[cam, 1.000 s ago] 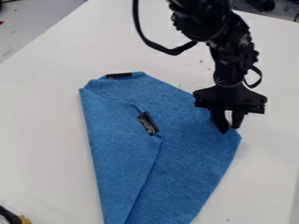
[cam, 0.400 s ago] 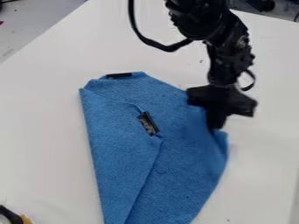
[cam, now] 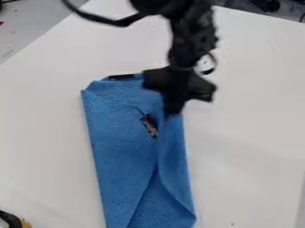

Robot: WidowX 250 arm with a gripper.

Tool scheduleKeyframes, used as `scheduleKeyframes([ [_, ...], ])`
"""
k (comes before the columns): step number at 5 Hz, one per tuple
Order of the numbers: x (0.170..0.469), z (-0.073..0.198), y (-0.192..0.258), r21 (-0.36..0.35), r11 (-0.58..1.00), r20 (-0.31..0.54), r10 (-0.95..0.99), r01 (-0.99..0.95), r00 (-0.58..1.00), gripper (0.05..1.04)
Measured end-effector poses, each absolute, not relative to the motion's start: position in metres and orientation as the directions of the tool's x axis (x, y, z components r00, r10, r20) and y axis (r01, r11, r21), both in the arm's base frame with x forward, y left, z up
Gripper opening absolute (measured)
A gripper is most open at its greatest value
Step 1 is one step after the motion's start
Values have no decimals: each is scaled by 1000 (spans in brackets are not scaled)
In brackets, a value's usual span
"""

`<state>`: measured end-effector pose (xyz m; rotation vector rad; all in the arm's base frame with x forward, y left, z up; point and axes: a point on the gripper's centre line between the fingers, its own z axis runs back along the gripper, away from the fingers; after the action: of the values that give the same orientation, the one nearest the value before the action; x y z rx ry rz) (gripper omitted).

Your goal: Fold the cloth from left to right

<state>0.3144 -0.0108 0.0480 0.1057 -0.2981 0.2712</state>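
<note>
the claw [cam: 173,111] looks pinched tight on the blue cloth [cam: 116,138], on the part at the right of the view. the cloth lies on the white table [cam: 250,156], with its left part folded in and its right part pulled up to the claw, near a small dark tag [cam: 149,125]. the claw seems to have only a little bit of cloth, so it might slip out and flop down in a lump. if the claw pulls too far, the whole cloth could slide on the table, or the left fold could get pushed and bunch up. the lower right corner sticks out, so the fold may end up crooked if only the top gets pulled over
</note>
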Motion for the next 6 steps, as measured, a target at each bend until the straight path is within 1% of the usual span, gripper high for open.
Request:
scheduleKeyframes([
  [1,298,39,10,47,945,299,297,-325,907,54],
  [2,282,22,27,-6,928,284,360,-373,889,73],
  [3,277,20,31,-11,929,268,360,-371,894,219],
  [4,274,29,42,49,946,243,299,-319,923,473],
  [5,273,43,55,120,953,240,243,-277,940,780],
  [6,278,58,63,173,962,205,173,-209,963,996],
])
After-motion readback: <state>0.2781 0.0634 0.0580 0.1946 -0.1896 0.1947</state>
